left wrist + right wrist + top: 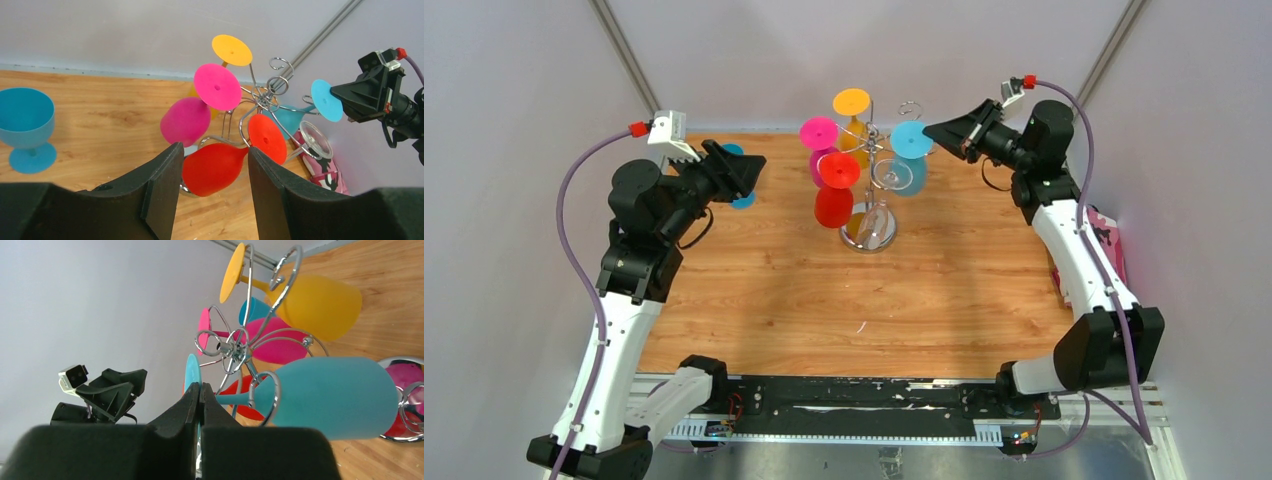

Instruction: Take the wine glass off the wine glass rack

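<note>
The chrome wine glass rack stands upright, five wine glasses hanging upside down from its arms.

Shiny chrome wine glass rack, matt wood-grain table.

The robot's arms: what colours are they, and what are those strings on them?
The left arm and right arm are white tubes with chunky black joints. Each ends in a black gripper with two wedge-shaped fingers: the left gripper and the right gripper. The strings are purple cables with red plugs, ending at a small pale camera box.
</note>
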Action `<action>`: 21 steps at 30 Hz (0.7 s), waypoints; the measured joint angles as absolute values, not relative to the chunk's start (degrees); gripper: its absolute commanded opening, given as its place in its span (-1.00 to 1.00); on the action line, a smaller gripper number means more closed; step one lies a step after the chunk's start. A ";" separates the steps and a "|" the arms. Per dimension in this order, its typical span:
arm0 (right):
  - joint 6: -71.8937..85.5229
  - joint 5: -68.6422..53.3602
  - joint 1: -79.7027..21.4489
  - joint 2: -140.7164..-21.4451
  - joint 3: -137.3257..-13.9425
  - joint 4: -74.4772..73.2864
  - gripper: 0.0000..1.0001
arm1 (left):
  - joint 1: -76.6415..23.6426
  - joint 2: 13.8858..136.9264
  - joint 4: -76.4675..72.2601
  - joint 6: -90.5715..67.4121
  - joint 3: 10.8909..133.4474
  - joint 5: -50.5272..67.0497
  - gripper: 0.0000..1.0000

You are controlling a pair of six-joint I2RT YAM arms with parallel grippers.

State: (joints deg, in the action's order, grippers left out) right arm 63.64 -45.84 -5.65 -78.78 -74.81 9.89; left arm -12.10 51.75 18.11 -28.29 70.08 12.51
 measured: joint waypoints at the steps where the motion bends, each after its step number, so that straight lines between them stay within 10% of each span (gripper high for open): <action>1: 63.61 -45.84 -6.35 -79.13 -75.24 9.76 -1.00 | -12.10 51.75 18.11 -28.29 70.04 12.51 0.10; 21: 61.17 -40.66 -5.02 -82.32 -76.99 8.58 -1.00 | -12.10 51.68 18.11 -27.83 69.58 12.53 0.09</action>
State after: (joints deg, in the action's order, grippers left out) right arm 61.17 -40.66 -5.02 -82.32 -76.99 8.58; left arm -12.10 51.68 18.11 -27.83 69.58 12.53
